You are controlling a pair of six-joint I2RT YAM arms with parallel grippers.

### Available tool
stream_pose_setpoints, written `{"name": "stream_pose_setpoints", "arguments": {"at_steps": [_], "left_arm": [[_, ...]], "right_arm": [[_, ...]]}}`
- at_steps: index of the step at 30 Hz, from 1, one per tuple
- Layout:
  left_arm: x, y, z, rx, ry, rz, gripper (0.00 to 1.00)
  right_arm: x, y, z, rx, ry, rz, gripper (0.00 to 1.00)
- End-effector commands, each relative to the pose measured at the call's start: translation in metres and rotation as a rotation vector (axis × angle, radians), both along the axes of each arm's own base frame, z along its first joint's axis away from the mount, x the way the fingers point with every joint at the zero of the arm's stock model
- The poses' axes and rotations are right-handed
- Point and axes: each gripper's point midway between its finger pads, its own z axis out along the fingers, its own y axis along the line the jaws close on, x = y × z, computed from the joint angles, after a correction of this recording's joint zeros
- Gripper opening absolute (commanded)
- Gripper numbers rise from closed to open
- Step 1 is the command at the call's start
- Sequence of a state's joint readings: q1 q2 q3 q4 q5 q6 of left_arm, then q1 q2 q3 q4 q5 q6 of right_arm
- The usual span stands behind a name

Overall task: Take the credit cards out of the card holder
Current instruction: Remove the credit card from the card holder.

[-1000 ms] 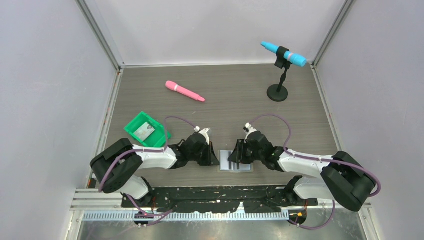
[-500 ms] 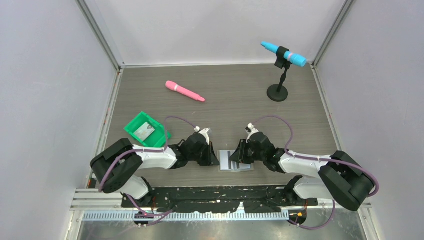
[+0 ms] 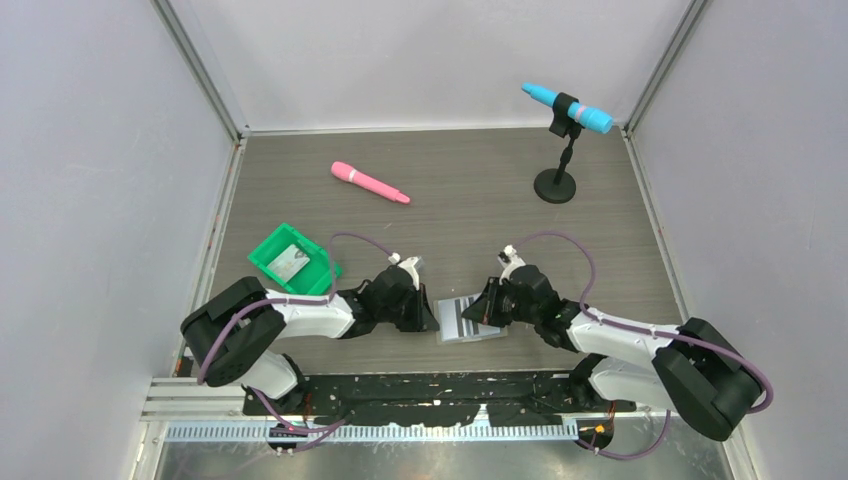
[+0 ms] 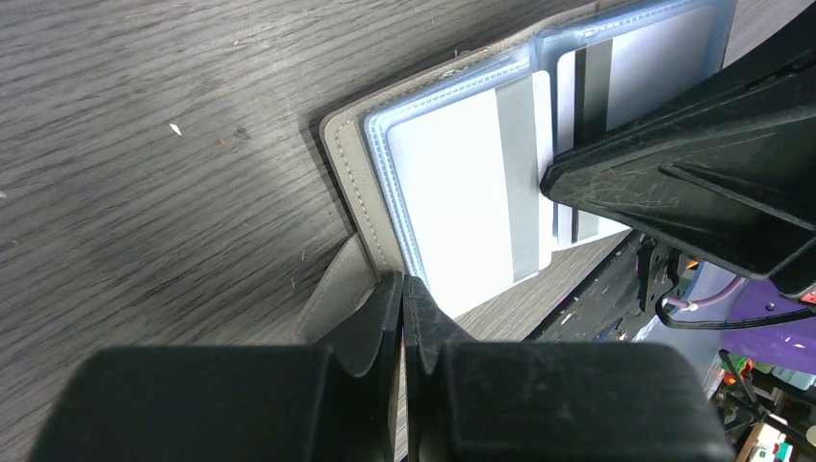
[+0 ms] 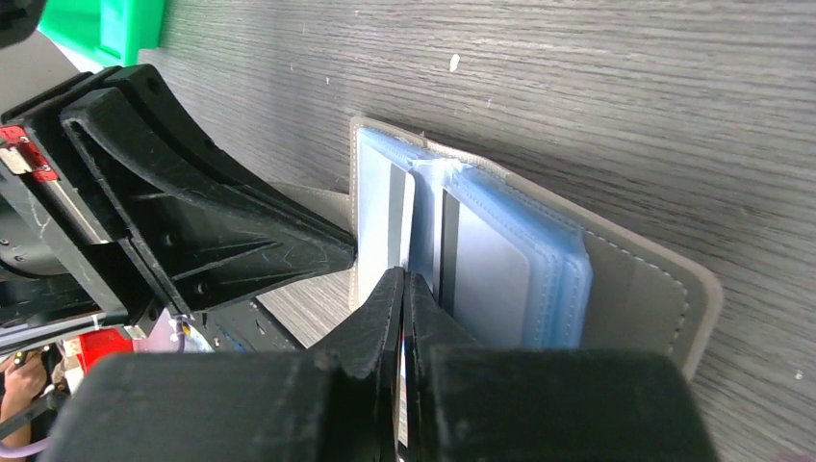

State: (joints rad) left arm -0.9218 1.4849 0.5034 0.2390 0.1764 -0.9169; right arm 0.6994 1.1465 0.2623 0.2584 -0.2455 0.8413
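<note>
A robotics lab test cell, seen from above. Plain pale grey wall panels (image 3: 100, 150) set in aluminium frame posts (image 3: 200, 70) box in a wood-grain counter (image 3: 450, 200). Two robot arms, one on the left (image 3: 300, 315) and one on the right (image 3: 620, 335), trail purple cables (image 3: 560, 240) and are bolted to a black mounting plate (image 3: 430, 390) at the near edge. Practice props sit about: a pink microphone (image 3: 370, 183), a blue microphone on a stand (image 3: 566, 108), and a green tray (image 3: 290, 260).

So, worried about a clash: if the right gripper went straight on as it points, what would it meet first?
The card holder: the right gripper's tips look to touch its blue pockets. The left gripper sits beside that line.
</note>
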Motion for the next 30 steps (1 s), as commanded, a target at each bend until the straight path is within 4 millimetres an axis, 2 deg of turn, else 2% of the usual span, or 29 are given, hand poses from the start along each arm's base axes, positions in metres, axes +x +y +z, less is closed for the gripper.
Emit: {"name": "stream_pose_setpoints", "arguments": {"at_steps": [1, 13, 24, 30], "left_arm": [[-0.001, 0.001, -0.009, 0.034, 0.0, 0.001, 0.05], [-0.002, 0.009, -0.016, 0.06, 0.003, 0.02, 0.04], [-0.001, 0.006, -0.015, 0.056, 0.006, 0.016, 0.03], [-0.002, 0.005, -0.008, 0.04, -0.005, 0.01, 0.05]], "right_arm": [[-0.001, 0.001, 0.011, 0.045, -0.015, 0.013, 0.05], [-0.002, -0.017, 0.009, 0.0, 0.007, 0.006, 0.05], [0.0, -0.024, 0.021, 0.034, 0.007, -0.005, 0.05], [0.004, -0.037, 0.031, -0.015, 0.006, -0.06, 0.05]]}}
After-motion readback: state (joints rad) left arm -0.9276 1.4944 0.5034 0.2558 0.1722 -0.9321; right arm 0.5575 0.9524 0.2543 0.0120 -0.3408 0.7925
